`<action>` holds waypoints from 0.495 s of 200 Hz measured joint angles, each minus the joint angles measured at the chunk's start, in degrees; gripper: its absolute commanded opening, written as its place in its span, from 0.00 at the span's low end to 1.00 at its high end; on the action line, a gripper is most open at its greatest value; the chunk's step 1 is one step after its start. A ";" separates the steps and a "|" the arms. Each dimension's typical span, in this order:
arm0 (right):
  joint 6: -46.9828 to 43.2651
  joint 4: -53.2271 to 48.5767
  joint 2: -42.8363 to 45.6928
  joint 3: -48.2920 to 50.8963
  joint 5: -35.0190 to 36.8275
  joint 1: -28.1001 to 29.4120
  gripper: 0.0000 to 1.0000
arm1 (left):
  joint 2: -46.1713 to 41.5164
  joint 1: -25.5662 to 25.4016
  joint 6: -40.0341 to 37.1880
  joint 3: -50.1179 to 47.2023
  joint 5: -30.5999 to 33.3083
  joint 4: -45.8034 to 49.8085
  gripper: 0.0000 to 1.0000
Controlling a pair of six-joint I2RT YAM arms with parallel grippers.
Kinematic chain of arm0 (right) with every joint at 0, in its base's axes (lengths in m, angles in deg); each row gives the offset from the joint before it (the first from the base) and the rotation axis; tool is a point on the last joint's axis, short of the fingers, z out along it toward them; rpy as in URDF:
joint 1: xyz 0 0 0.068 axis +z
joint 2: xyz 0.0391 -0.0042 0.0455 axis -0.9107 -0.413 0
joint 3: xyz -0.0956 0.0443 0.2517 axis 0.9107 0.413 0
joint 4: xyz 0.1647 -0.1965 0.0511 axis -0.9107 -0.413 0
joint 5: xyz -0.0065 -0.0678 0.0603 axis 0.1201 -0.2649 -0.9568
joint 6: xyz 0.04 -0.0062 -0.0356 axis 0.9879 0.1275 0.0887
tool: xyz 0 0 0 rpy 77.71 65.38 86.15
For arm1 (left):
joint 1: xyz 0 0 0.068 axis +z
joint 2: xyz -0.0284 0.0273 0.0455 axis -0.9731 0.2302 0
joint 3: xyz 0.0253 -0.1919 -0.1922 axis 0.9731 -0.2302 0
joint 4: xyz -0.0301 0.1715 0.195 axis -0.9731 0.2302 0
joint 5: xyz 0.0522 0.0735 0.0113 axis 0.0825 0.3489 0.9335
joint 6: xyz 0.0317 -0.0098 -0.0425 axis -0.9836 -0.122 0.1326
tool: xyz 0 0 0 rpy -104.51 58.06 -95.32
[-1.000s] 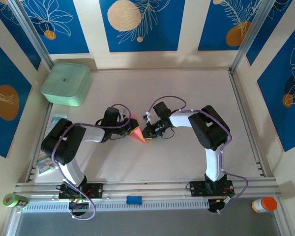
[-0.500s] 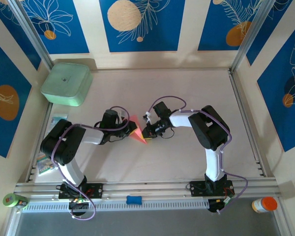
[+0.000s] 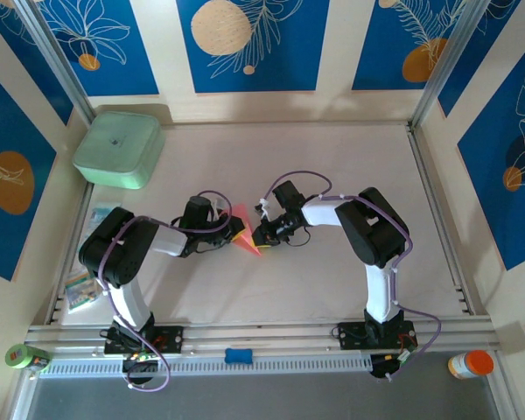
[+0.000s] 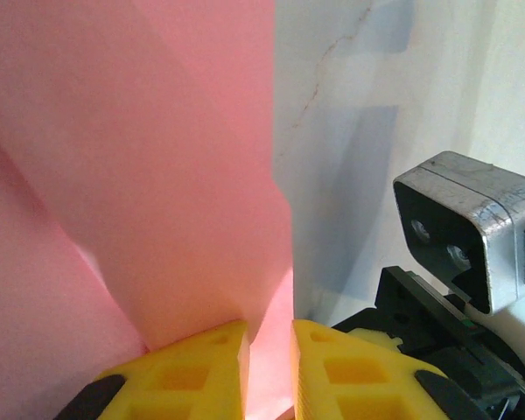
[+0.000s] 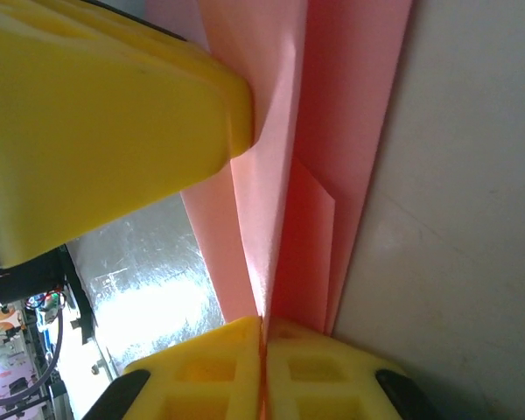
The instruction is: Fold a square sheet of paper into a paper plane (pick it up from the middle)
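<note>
At the near edge, a roll of green tape [image 3: 24,356] sits at the left corner, a small blue block [image 3: 238,355] lies on the rail between the arm bases, and an orange-capped bottle [image 3: 471,363] stands at the right corner. A little farther in, on the left side of the bench [image 3: 332,157], lie some clear printed packets [image 3: 83,287].

Mid-bench, between the two wrists, is the paper plane [image 3: 245,238]: a narrow pink-red dart, its tip pointing near and slightly right. The left gripper [image 4: 267,350] meets it from the left. Its yellow fingers [image 4: 192,367] are drawn almost together on a raised fold, with a slim pink-filled gap between them. The right gripper [image 5: 262,328] comes from the right, and its fingers are pressed tight on the centre crease, where several layers stack. One of the left gripper's fingers lies against the paper just beside this grip.

The paper looks thin, light and matte, so it is likely to hold in the fingers with little pressure. A single layer will probably flop and buckle, while the creased ridge should be the stiffest part. The best hold seems to be across that ridge near the middle, not on the tip or the wing edges, which would crumple or tear if the arms pull apart.

Far left, well apart from the work, sits a mint-green box [image 3: 118,149].
</note>
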 measured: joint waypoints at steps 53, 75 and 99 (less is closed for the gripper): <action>0.00 -0.02 -0.11 0.00 -0.15 -0.04 0.07 | 0.81 -0.02 0.02 0.81 -0.68 -0.83 0.21; -0.02 0.07 -0.15 0.00 -0.11 -0.07 0.02 | 0.94 -0.02 0.02 0.85 -0.94 -0.83 0.21; 0.22 0.13 -0.17 0.02 0.02 -0.07 0.00 | 0.85 0.00 0.00 0.85 -1.01 -0.83 0.24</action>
